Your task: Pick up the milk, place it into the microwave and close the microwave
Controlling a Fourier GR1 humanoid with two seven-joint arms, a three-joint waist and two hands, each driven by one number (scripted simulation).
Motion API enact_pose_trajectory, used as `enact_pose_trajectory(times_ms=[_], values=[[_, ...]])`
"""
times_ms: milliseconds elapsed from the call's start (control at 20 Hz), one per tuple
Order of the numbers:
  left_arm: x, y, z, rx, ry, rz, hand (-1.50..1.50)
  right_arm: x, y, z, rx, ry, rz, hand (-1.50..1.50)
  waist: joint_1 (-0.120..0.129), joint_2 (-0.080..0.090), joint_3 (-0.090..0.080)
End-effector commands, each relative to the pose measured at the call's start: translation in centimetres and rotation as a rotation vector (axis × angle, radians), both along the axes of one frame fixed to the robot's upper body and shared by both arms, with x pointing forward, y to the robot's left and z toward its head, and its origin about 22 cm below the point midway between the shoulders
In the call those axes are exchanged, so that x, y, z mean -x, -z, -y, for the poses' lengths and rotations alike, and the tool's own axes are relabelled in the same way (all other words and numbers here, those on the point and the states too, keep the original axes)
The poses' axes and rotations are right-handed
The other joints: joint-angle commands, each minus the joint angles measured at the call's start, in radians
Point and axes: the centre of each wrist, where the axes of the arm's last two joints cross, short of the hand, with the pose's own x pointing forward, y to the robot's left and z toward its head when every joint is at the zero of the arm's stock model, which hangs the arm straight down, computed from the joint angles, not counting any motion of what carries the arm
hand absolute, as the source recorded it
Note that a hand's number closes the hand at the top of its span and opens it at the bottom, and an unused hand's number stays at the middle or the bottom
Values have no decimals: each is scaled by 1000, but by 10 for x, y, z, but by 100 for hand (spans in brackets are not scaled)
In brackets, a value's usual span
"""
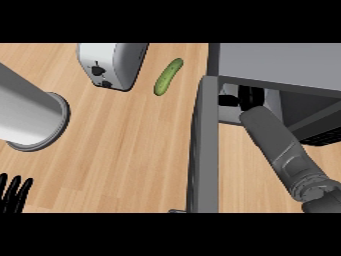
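The grey microwave (pixel 291 65) stands at the upper right. Its door (pixel 205 150) is swung wide open toward me and shows edge-on as a long dark strip. My right forearm runs up from the lower right, and the black right hand (pixel 248 98) is inside the microwave's opening, just under its top edge. The milk does not show plainly anywhere; the hand and the microwave's top hide what is in there. My left hand (pixel 4 195) rests open at the lower left corner, fingers up.
A silver toaster (pixel 114 65) stands at the top centre, with a green cucumber (pixel 168 76) lying to its right, close to the door's hinge end. A large grey cylinder (pixel 18 110) fills the left side. Bare wooden counter (pixel 129 155) lies between the cylinder and the door.
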Motion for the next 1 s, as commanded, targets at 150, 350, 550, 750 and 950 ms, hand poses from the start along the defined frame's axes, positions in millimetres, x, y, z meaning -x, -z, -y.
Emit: enact_pose_trajectory(times_ms=[150, 350, 550, 750, 950], values=[[6, 0, -2, -7, -9, -3, -150, 7, 10, -8, -267, -87, 9, -150, -41, -21, 2], [15, 2, 0, 6, 0, -6, -150, 18, 25, -2, -389, -136, 9, -150, -47, -28, 1], [14, 1, 5, 2, -23, -9, -150, 30, 41, -6, -470, -201, -16, -150, -69, -36, -1], [19, 2, 6, 2, -20, -20, -150, 53, 68, 7, -520, -215, 3, -150, -90, -45, -3], [31, -1, 10, 0, -34, -56, -150, 73, 89, 1, -551, -227, 19, -150, -118, -60, -5]])
